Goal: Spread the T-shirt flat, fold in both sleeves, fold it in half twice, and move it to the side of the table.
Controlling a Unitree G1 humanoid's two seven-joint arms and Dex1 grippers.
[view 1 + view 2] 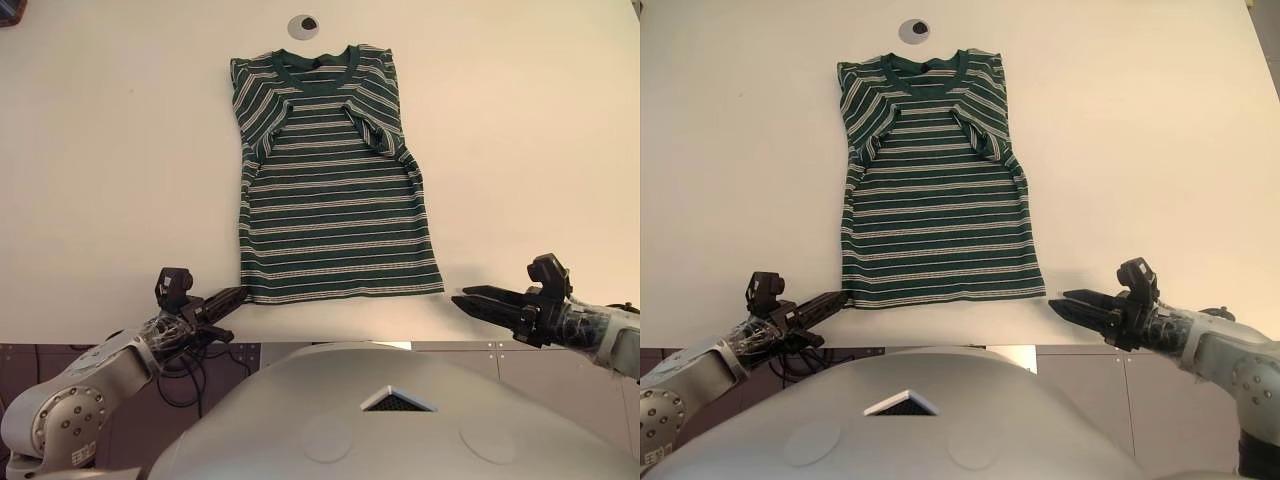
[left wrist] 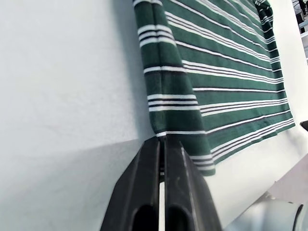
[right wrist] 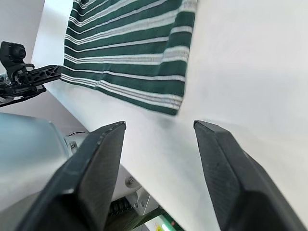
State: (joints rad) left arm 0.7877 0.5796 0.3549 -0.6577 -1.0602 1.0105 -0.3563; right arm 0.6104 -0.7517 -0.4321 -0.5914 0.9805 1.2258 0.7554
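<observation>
At the table's (image 1: 120, 150) near edge, the left gripper (image 1: 240, 292) is closed on a corner of the T-shirt's (image 1: 335, 200) hem, the right gripper (image 1: 458, 299) open; both should be pinching corners evenly before lifting.

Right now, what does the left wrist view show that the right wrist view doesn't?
Left wrist view: the left gripper close up, shut, tips at the T-shirt hem corner, with the shirt's side edge running away. Right wrist view: the right gripper, open, short of the opposite hem corner, and the left gripper far off across the hem. Both: the striped hem lying on the white table.
</observation>
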